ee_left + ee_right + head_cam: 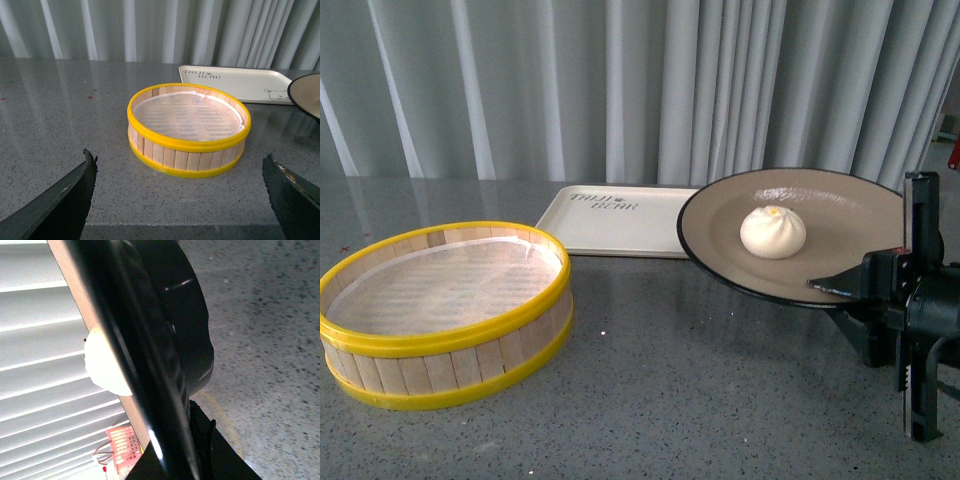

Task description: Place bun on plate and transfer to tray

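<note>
Nearest, along the lower edge of the left wrist view, the left gripper [178, 159] is standing wide apart, its 2 dark fingers [60, 200] framing the yellow-rimmed steamer basket [187, 127] without touching it. At lower right of the front view, the right gripper [835, 290] is pinching the near rim of the plate [850, 215], which is tilting slightly at right of centre. The bun [773, 231] is resting near the plate's middle. Behind, at upper centre, the tray [620, 225] is lying flat on the grey table [670, 400], the plate hiding its right end. Pale curtains [620, 80] are hanging beyond.
</note>
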You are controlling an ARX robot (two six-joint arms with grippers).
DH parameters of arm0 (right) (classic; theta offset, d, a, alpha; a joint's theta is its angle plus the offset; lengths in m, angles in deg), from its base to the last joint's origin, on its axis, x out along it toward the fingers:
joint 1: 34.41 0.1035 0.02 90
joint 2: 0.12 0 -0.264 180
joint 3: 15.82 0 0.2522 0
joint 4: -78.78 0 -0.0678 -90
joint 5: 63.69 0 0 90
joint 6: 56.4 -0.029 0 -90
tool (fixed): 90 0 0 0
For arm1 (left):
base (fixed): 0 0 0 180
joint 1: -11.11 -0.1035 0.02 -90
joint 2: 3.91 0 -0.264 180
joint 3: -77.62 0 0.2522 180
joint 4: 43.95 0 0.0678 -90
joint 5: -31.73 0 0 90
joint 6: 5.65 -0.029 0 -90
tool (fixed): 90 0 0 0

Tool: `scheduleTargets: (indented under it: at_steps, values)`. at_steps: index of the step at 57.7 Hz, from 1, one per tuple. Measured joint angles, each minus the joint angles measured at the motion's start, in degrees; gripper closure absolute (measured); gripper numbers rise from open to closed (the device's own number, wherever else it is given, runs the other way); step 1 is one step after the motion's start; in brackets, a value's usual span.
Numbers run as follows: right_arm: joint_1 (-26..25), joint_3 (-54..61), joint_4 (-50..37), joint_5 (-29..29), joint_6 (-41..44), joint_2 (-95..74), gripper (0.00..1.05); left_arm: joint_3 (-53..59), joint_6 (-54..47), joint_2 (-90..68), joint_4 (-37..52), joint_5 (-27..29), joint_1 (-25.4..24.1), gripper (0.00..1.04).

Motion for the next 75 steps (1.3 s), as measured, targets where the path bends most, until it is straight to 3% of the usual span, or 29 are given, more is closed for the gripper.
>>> scheduleTargets:
  at_steps: [18, 36, 75]
  values:
    - [-1.99, -11.34, 5.29, 5.2, -1.79, -1.31, 1.02, 0.0, 0.0, 0.0, 0.0, 0.0, 0.0, 0.07]
    - [-1.4, -24.17, 17.11, 6.23, -2.29, -8.04, 1.02, 0.0, 0.0, 0.0, 0.0, 0.0, 0.0, 0.07]
    - [-2.89, -39.39, 25.14, 7.43, -5.68, -17.84, 1.02, 0.0, 0.0, 0.0, 0.0, 0.0, 0.0, 0.07]
